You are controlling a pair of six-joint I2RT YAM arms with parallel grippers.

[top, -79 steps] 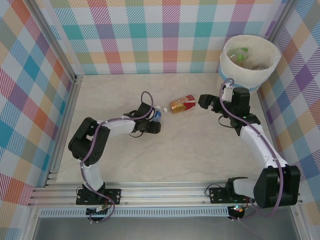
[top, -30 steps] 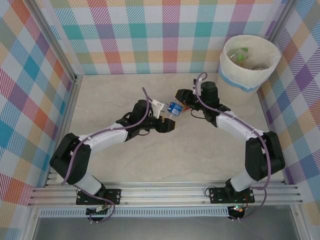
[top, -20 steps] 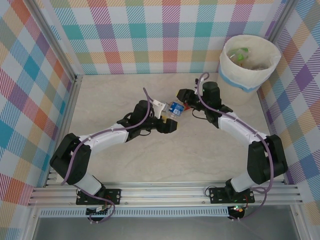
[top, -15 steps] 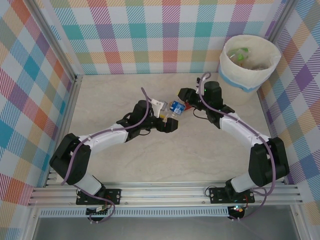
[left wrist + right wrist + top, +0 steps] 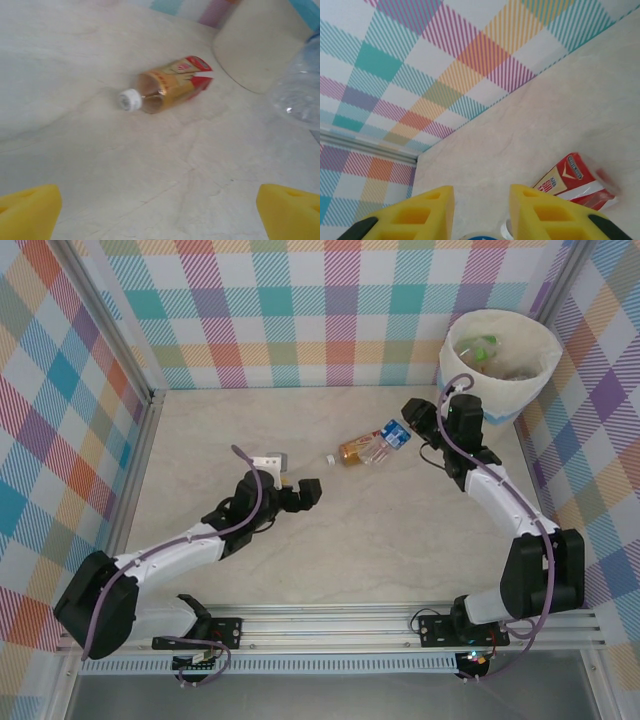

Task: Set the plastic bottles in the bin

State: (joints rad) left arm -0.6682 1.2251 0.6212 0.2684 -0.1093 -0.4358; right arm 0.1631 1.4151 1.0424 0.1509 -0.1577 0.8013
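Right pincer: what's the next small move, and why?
Probably lift the right pincer and swing it toward the bin: it is shut on the blue-labelled bottle, just beside the red-labelled bottle lying on the table, and the left pincer is open and clear of both.

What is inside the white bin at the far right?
Inside the bin lie a bottle with green parts and something clear beside it. The bin's wall hides whatever lies deeper, so the number of things cannot be told.
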